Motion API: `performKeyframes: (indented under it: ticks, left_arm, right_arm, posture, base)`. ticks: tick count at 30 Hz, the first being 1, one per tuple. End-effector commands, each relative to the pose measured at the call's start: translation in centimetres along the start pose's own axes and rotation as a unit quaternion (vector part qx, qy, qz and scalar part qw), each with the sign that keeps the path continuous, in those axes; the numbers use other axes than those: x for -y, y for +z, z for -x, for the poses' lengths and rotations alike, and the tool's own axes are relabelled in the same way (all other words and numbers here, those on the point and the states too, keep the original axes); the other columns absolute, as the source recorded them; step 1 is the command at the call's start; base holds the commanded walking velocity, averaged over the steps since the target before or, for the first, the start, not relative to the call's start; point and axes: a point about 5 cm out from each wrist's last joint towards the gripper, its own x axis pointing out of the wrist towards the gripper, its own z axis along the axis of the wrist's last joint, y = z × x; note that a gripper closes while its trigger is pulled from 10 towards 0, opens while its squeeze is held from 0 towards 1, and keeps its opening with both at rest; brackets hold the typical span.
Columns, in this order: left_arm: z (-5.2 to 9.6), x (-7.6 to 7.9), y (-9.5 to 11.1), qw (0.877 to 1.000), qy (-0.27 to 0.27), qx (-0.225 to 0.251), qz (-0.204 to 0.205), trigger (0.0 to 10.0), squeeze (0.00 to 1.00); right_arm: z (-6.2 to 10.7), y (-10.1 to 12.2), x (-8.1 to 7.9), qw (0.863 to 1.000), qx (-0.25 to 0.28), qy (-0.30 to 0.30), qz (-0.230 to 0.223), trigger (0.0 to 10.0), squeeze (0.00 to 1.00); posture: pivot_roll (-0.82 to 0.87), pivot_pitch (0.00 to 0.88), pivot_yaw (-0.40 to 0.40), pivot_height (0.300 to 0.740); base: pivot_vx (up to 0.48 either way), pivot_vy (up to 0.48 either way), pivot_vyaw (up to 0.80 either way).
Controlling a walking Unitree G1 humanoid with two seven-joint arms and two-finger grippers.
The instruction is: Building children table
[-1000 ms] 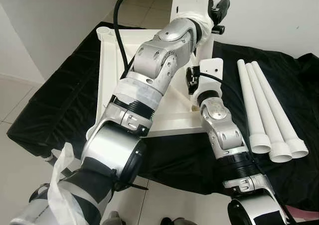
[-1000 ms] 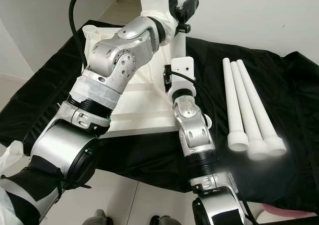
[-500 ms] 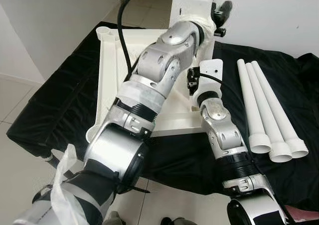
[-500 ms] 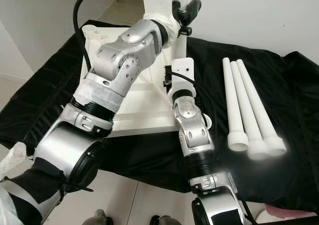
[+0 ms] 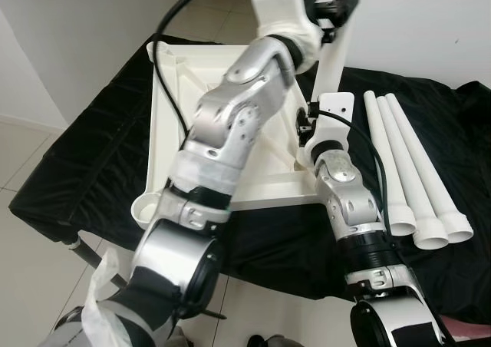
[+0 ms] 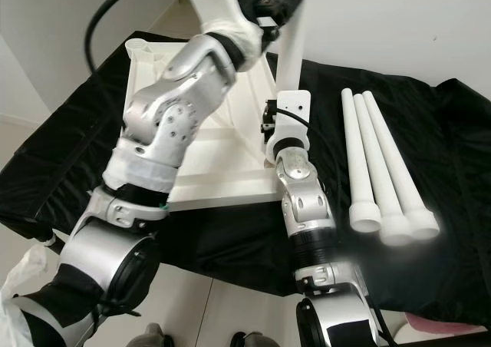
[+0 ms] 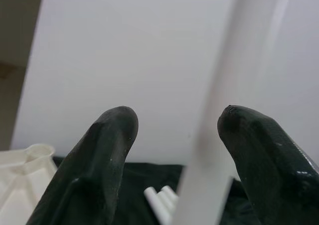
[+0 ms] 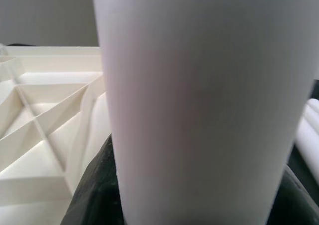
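Upturned white plastic children's tabletop, ribbed underside showing: lies on black cloth over a low surface. White tubular plastic table leg: stands upright at the tabletop's near right corner. Left gripper: high on the leg, fingers spread, leg beside one finger. Right gripper: low on the leg, clamped around it. Three spare white table legs: side by side on the cloth, right of the tabletop.

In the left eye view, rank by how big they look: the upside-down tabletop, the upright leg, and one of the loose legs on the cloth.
1. upside-down tabletop, though arms hide much of it.
2. upright leg and loose leg: unsure, since the upright one is partly hidden.
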Motion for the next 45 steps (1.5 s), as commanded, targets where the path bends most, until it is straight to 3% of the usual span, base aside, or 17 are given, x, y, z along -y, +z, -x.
performKeyframes:
  ticks: [1, 12, 19, 20, 22, 24, 28, 34, 40, 45]
  left_arm:
    - [0.5, 1.6, 0.3, 0.993, -0.116, 0.012, -0.007, 10.0, 0.0]
    - [3.0, -0.9, -1.2, 0.998, -0.058, -0.007, 0.031, 10.0, 0.0]
    - [3.0, -0.9, -1.2, 0.998, -0.058, -0.007, 0.031, 10.0, 0.0]
    - [3.5, -1.3, -1.5, 0.998, -0.053, -0.011, 0.027, 10.0, 0.0]
    - [5.7, -2.9, -3.7, 0.998, -0.038, -0.039, -0.02, 10.0, 0.0]
    - [7.0, -3.4, -5.3, 0.996, -0.038, -0.063, -0.046, 10.0, 0.0]
    - [7.6, -3.3, -6.2, 0.993, -0.042, -0.081, -0.069, 10.0, 0.0]
    - [8.8, -3.4, -8.0, 0.99, -0.049, -0.113, -0.064, 10.0, 0.0]
    - [10.8, -3.2, -10.4, 0.982, -0.059, -0.161, -0.081, 10.0, 0.0]
    - [11.4, -3.2, -10.8, 0.98, -0.062, -0.168, -0.09, 10.0, 0.0]
  right_arm:
    - [-0.3, 0.8, 0.4, 1.0, 0.018, -0.01, -0.013, 10.0, 0.0]
    - [0.2, 1.7, 3.2, 0.997, 0.061, -0.034, -0.037, 10.0, 0.0]
    - [0.2, 1.7, 3.2, 0.997, 0.061, -0.034, -0.037, 10.0, 0.0]
    - [0.3, 1.6, 3.5, 0.997, 0.063, -0.029, -0.034, 10.0, 0.0]
    - [2.0, 0.5, 4.4, 0.997, 0.079, -0.006, -0.01, 10.0, 0.0]
    - [3.1, -0.4, 4.8, 0.997, 0.08, 0.005, 0.008, 10.0, 0.0]
    - [3.6, -1.1, 5.0, 0.997, 0.078, 0.011, 0.004, 10.0, 0.0]
    - [4.0, -1.8, 5.5, 0.996, 0.081, 0.022, -0.01, 10.0, 0.0]
    - [4.5, -2.9, 5.7, 0.996, 0.078, 0.04, -0.011, 10.0, 0.0]
    - [4.8, -3.2, 5.9, 0.996, 0.076, 0.043, -0.011, 10.0, 0.0]
  posture:
    - [0.02, 0.072, -0.047, 0.74]
    - [0.02, 0.066, -0.055, 0.74]
    - [0.02, 0.066, -0.055, 0.74]
    - [0.02, 0.071, -0.053, 0.74]
    - [0.01, 0.064, -0.047, 0.74]
    - [0.0, 0.056, -0.046, 0.74]
    - [0.0, 0.054, -0.045, 0.74]
    - [0.01, 0.05, -0.045, 0.74]
    - [0.02, 0.053, -0.043, 0.74]
    - [0.02, 0.058, -0.037, 0.74]
  base:
    - [0.0, 0.0, 0.0]
    - [0.0, 0.0, 0.0]
    - [0.0, 0.0, 0.0]
    - [0.0, 0.0, 0.0]
    - [0.0, 0.0, 0.0]
    - [0.0, 0.0, 0.0]
    - [0.0, 0.0, 0.0]
    - [0.0, 0.0, 0.0]
    - [0.0, 0.0, 0.0]
    - [0.0, 0.0, 0.0]
